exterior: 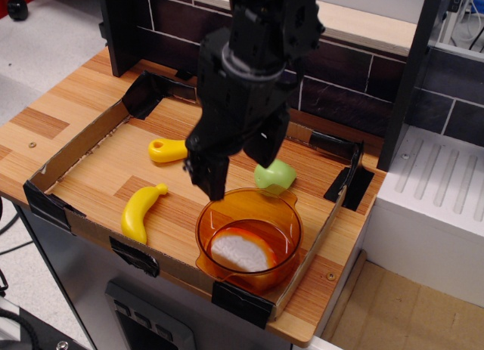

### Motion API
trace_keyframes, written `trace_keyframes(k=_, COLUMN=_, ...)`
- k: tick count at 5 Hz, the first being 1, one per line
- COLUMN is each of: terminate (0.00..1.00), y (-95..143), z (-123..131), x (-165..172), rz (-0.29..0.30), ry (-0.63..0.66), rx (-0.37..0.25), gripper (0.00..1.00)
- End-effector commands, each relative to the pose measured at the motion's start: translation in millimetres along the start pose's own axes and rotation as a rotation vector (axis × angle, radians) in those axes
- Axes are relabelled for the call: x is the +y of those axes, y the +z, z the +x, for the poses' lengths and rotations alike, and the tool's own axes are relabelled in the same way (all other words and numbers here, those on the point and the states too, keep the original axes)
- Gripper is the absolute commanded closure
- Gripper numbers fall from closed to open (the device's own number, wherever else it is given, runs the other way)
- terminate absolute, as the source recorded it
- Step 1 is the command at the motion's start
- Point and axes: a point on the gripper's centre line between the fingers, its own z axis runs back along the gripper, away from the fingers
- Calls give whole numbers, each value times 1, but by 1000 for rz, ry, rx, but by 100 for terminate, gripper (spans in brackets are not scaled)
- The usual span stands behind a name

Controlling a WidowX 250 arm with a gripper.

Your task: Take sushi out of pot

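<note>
Pincer (236, 162): we see it spread, holding nothing, poised over the pot's far rim.
Sushi (242, 250): below the pincer, nearer us, inside the pot (281, 265).
Banana (141, 212): left of the pincer, on the tabletop (113, 159).

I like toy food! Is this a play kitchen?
It looks like a toy kitchen: a wooden counter with a dark tiled wall behind, a white sink beside it, and a plastic banana and pot.

The gripper (236, 162) body hides the blade of the yellow-handled knife (167, 150). It also covers part of the green fruit (276, 177). The arm's upper section is cut off by the top edge.
</note>
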Motion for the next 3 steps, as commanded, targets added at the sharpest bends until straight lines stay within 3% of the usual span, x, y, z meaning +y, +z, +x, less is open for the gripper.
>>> trace_keyframes(k=1, terminate=0, y=-4, z=-21, x=-3, rz=-87, ry=192, rx=18, gripper=0)
trace_keyframes(k=3, terminate=0, y=-19, z=-29, x=-6, rz=-60, ry=257, rx=13, gripper=0)
